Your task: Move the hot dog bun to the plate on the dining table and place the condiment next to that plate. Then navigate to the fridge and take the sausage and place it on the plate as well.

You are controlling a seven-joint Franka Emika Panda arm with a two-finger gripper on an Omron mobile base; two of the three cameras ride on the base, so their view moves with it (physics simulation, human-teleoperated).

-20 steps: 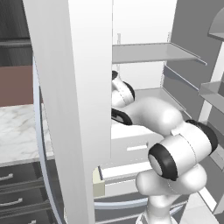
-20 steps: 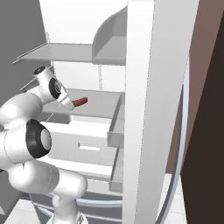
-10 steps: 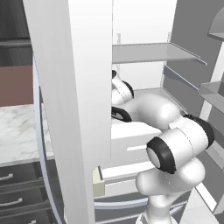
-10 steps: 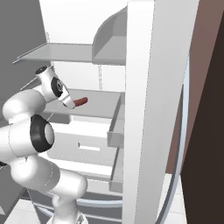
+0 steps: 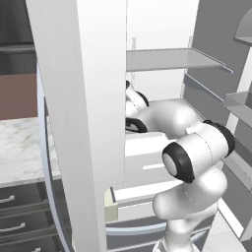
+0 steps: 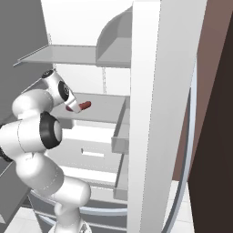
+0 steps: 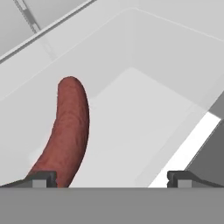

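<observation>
Since the base was parked at the open fridge and the arm was reaching onto its middle shelf, I judged we were on the last leg of the job: fetching the sausage. Whether the bun and condiment were already at the table I could not tell from here. What was plainly left was to grasp the sausage, lift it out, drive to the table and set it on the plate. The gripper stood fully open and empty, its two dark tips spread wide at the bottom of the hand view. The sausage lay on the white shelf floor, its near end just by one tip rather than centred between them, so I reckoned the hand needed a sideways nudge before closing. In the right base view the sausage showed just past the wrist, resting on the shelf. It was a smooth, gently curved cylinder with a rounded end, dark red-brown with a faintly mottled skin; I expected it to roll easily. The fridge interior was plain, hard, matte white, with thin grey flat shelves above.
</observation>
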